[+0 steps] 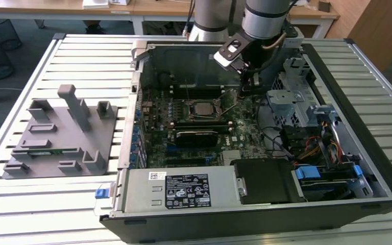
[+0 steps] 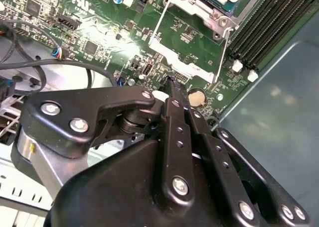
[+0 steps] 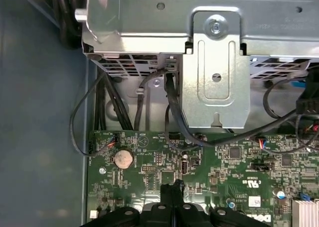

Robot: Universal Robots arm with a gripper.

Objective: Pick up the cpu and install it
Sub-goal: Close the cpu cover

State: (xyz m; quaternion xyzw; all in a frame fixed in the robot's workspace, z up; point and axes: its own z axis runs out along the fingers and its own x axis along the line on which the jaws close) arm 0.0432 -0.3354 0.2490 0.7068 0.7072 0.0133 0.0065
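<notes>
The gripper (image 2: pixel 172 83), fingers pressed together and empty, hovers close over the board (image 3: pixel 219 162) beside the coin battery (image 3: pixel 123 159). The cpu (image 1: pixel 202 108) lies in its socket (image 2: pixel 199 10) (lever (image 2: pixel 224 55) seemingly unlatched). A slip could scrape parts or bend that lever.

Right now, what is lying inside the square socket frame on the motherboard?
The cpu sits inside the socket frame, its silver top showing in the exterior view. What lies beneath the chip is covered by it and cannot be seen.
</notes>
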